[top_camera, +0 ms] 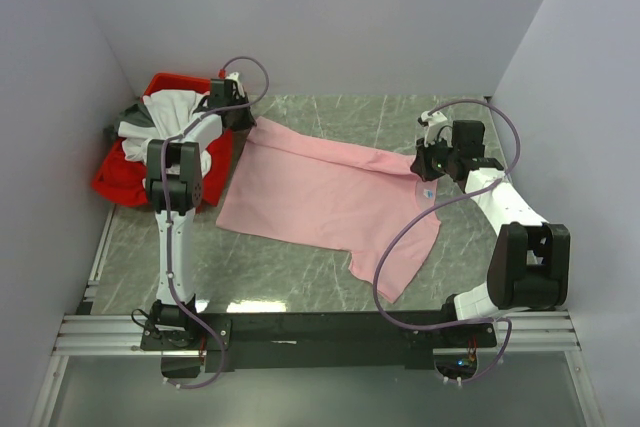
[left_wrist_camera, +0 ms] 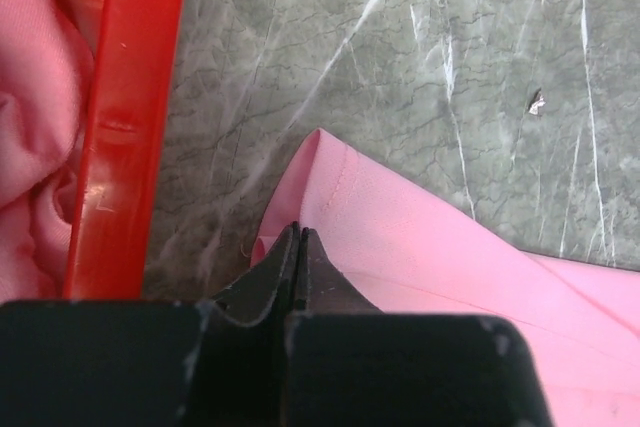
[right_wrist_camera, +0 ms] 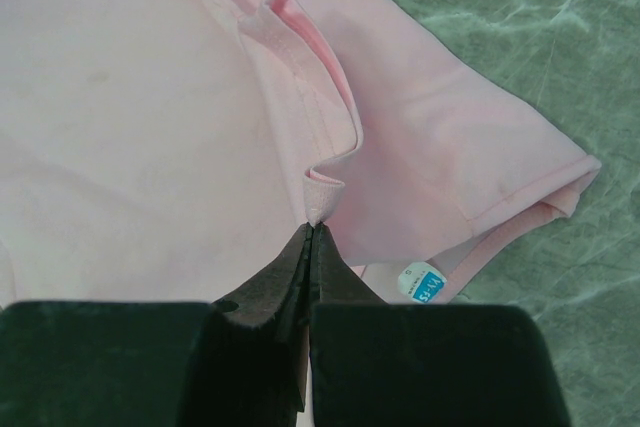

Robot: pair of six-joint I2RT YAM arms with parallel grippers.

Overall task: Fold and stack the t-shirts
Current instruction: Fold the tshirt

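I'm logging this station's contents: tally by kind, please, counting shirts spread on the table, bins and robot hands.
pink t-shirt spread on the table: 1
red bin: 1
hands: 2, left hand and right hand
Total: 4
The bin's clothes are too bunched to count.

The table [top_camera: 330,112] has that green marble look, with pale veins running all over it. A red plastic bin [top_camera: 115,185] sits at its far left corner, tucked up near the plain pale wall [top_camera: 50,97]. Up close in the left wrist view, the bin's glossy rim runs down the left side. There's a tiny white speck [left_wrist_camera: 537,102] on the tabletop, well apart from the bin. A silver metal rail [top_camera: 100,332] lines the near edge.
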